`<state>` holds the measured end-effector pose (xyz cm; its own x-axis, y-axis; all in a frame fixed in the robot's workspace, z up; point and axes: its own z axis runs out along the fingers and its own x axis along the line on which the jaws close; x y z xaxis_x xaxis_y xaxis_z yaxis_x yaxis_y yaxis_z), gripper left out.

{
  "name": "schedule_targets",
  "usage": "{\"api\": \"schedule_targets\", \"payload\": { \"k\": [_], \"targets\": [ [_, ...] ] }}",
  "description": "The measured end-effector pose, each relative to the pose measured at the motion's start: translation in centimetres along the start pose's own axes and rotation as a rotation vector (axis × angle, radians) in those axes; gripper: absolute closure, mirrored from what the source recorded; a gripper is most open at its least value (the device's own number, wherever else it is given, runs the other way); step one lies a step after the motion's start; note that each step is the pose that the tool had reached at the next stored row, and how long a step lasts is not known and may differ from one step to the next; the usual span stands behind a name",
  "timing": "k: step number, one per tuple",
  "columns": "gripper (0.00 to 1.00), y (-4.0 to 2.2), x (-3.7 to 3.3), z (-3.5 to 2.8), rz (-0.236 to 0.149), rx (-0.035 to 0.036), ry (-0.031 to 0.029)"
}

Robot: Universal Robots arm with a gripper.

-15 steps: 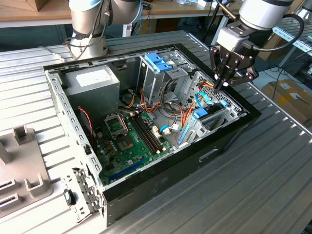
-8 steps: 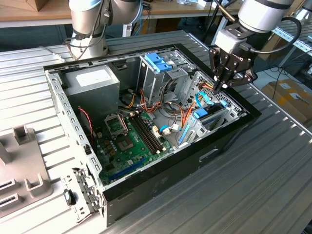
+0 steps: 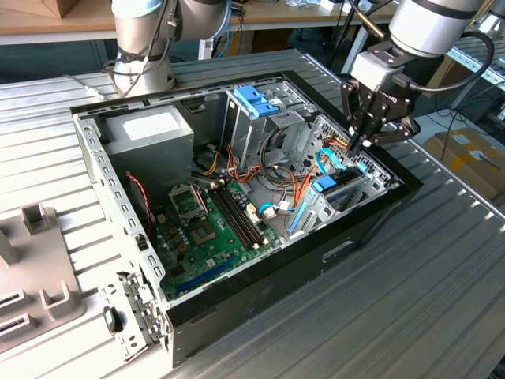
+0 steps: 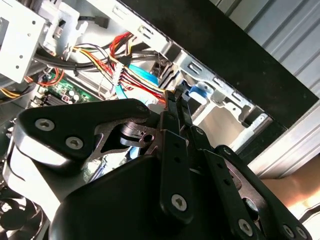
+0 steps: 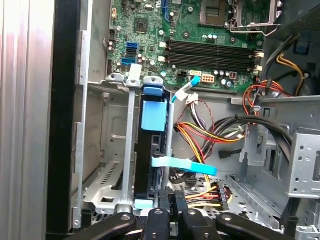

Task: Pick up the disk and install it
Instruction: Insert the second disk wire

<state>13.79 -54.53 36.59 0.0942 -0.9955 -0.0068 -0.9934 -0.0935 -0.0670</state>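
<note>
Black and two-fingered, the gripper (image 3: pixel 364 144) is seen in the exterior view poised above the corner of the open computer case (image 3: pixel 118 197) that lies toward the exterior view's right. Its fingers are brought together, with the tips nearly meeting, and something thin is probably pinched between them. In the second wrist view the gripper (image 4: pixel 176 100) is shown with its narrow tips pressed side by side just over a bundle of red, yellow and black cables (image 4: pixel 135 70).

The disk (image 5: pixel 152 150) is found standing on edge in a metal bay at the front wall of the case, as shown in the first wrist view, with its light-blue frame visible along the top edge and a flat blue cable (image 5: pixel 185 165) crossing beside it. The gripper (image 5: pixel 171 200) is placed just at the near end of the disk; whether it is touching cannot be told. In the exterior view the disk (image 3: pixel 331 187) is seen as a blue-edged slab below the fingertips.

Within the case, a green motherboard (image 3: pixel 209 229) is laid flat, a grey power supply (image 3: pixel 150 130) with a white sticker is set at the far corner, and a metal cage (image 3: pixel 256 110) with a blue top stands beside it. The case is rested on a ribbed metal table (image 3: pixel 426 300).
</note>
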Motion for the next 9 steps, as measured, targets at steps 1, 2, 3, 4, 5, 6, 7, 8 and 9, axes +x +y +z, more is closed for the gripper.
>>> {"api": "schedule_targets", "payload": {
  "k": [1, 2, 3, 4, 5, 6, 7, 8, 9],
  "targets": [
    [0.84, 0.15, 0.11, -0.01, 0.000, 0.0000, 0.0000],
    [0.84, 0.49, 0.25, -0.02, 0.000, 0.0000, 0.0000],
    [0.84, 0.57, 0.27, -0.01, 0.000, 0.0000, 0.0000],
    [0.84, 0.59, 0.27, 0.00, 0.000, 0.0000, 0.0001],
    [0.84, 0.60, 0.28, 0.00, 0.000, 0.0000, 0.0000],
    [0.84, 0.61, 0.28, 0.00, 0.000, 0.0000, 0.0000],
    [0.84, 0.61, 0.28, 0.00, 0.000, 0.0000, -0.0001],
    [0.84, 0.61, 0.28, 0.01, 0.000, 0.0000, -0.0001],
    [0.84, 0.61, 0.28, 0.01, 0.000, 0.0000, -0.0001]
  ]
}}
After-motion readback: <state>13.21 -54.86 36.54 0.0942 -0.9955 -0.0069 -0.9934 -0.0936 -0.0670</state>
